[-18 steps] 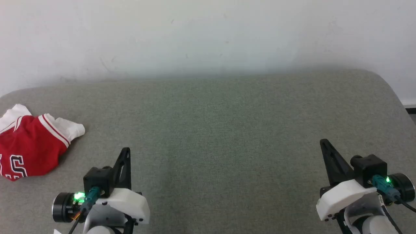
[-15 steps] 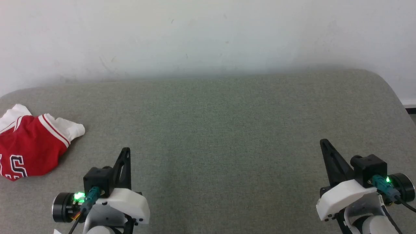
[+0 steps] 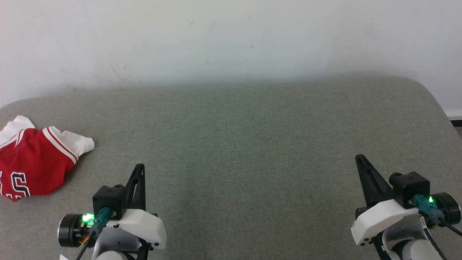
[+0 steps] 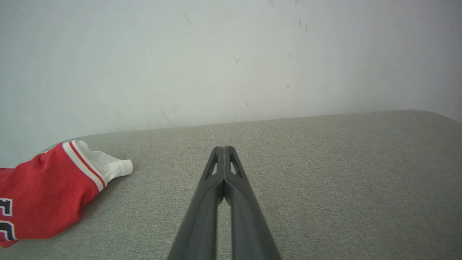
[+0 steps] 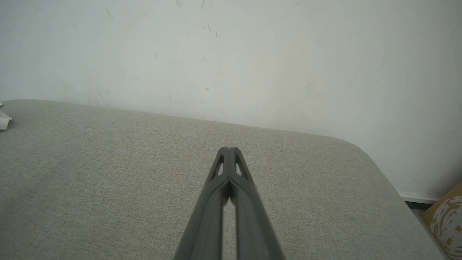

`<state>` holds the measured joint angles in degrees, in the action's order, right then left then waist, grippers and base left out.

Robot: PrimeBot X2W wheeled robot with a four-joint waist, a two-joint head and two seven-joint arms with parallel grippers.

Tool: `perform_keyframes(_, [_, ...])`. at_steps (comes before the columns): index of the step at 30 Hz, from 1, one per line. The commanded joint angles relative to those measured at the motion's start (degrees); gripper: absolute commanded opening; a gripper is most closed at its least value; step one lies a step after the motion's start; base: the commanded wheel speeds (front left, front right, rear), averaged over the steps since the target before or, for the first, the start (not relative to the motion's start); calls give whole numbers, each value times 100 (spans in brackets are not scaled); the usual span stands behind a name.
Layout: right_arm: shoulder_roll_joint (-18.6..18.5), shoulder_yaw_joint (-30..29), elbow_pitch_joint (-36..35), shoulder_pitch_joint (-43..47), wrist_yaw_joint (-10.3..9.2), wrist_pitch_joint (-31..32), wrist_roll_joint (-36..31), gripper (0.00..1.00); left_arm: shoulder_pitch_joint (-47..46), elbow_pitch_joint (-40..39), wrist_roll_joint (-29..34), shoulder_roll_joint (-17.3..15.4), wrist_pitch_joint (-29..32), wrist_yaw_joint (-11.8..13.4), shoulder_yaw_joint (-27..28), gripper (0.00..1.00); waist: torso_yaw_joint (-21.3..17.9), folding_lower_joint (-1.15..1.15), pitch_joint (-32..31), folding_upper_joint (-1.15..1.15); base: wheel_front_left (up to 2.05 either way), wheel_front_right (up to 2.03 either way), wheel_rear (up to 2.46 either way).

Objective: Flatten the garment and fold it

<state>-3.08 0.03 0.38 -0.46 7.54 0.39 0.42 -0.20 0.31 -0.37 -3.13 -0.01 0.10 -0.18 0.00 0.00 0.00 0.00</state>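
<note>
Nothing done yet: the garment (image 3: 34, 164) lay crumpled at the left edge of the grey pad (image 3: 245, 144), unflattened and unfolded. Our left gripper (image 3: 140, 168) and right gripper (image 3: 360, 159) were pinched together, empty (right one well apart from it).
</note>
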Motion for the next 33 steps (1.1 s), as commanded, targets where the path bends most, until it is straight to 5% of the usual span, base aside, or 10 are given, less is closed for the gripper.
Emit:
perform_keyframes(1, [21, -3, -38, 46, -5, -39, -42, 0, 20, -31, 37, 25, 1, -10, 18, 0, 0, 0, 0, 0, 0, 0, 0])
perform_keyframes(2, [0, 0, 0, 0, 0, -1, 1, 100, 0, 0, -1, 0, -1, 2, 0, 100, 0, 0, 0, 0, 0, 0, 0])
perform_keyframes(16, [-3, -55, 12, 22, 0, -103, 54, 100, -37, 84, -88, -4, -123, 102, -85, 100, 90, 0, -3, 0, 0, 0, 0])
perform_keyframes(33, [0, -43, 16, 43, -1, -251, 96, 100, -28, 107, -227, -27, -327, 292, -90, 100, 657, 0, 12, 0, 0, 0, 0])
